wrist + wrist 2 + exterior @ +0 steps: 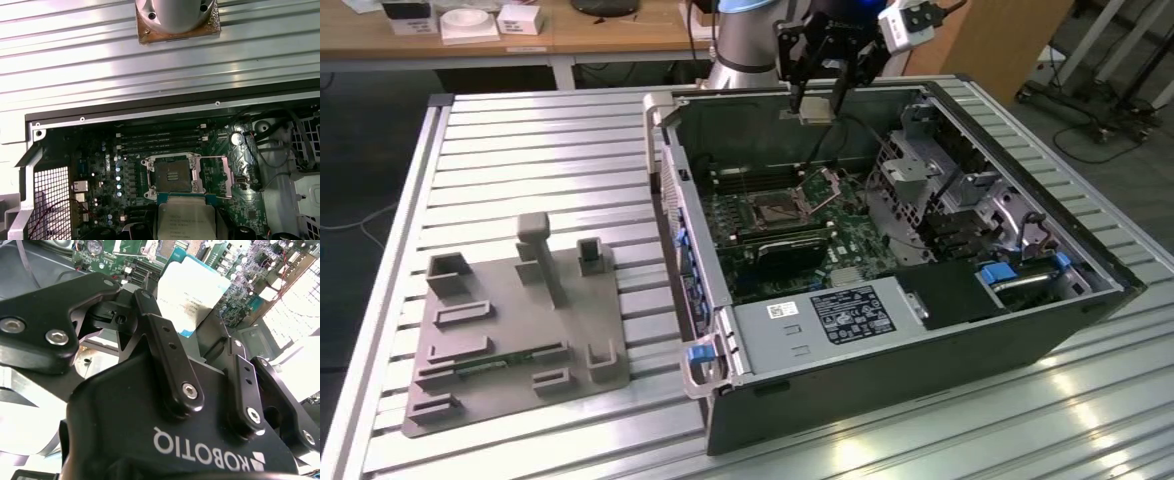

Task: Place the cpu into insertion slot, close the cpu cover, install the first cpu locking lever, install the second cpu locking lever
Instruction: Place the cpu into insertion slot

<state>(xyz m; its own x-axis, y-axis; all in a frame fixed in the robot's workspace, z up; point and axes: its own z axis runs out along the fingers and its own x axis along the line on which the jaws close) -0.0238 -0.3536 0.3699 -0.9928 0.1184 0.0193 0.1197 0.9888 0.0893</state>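
In the exterior view my gripper (815, 106) hangs over the far wall of the open computer case (1067, 300), shut on the cpu (814, 111), a small tan square. The second wrist view has the cpu (189, 287) clamped between the black fingers (165, 347) of the gripper (189, 322). The cpu (184, 219) is seen with its silvery face in the first wrist view, just short of the insertion slot (171, 177). That slot (771, 210) lies bare on the green board, well below the gripper. The cpu cover (216, 176) stands swung open beside it, a raised frame (825, 184).
Long memory slots (160, 140) run beside the socket. A grey box with a label (854, 315) and a metal drive cage (947, 190) fill the case's near and right parts. A grey fixture plate (520, 320) lies on the slatted metal table (520, 160).
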